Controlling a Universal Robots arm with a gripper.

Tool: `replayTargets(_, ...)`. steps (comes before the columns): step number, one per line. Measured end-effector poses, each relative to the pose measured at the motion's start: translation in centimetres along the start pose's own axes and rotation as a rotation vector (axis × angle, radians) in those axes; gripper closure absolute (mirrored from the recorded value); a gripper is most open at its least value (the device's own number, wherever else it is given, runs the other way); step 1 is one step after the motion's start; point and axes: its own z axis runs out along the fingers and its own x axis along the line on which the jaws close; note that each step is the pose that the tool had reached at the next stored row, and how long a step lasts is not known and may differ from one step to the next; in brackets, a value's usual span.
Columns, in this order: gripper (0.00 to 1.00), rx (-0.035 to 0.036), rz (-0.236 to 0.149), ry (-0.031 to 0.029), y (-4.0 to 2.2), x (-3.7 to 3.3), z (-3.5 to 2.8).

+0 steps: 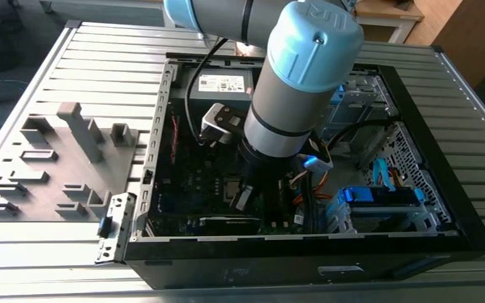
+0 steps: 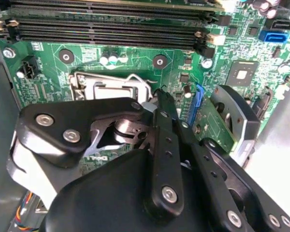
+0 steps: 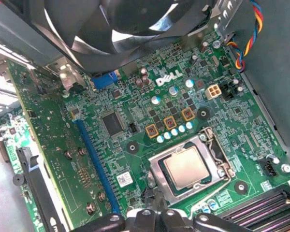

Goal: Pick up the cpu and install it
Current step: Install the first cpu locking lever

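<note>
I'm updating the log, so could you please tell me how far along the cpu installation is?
Done: the cpu already lies flat in the motherboard socket, metal top up. In hand: the gripper hovers just beside that socket, inside the computer case. Left: I cannot tell whether that socket is latched shut over it.

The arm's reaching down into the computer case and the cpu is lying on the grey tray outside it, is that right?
No. The cpu sits in the socket on the motherboard inside the case, as the first wrist view shows; the arm does reach into the case.
</note>
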Motion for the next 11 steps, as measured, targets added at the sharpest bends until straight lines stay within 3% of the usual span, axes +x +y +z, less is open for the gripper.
replayTargets(11,0.89,-0.0003,0.0,-0.0003,0.16,-0.31,-0.07)
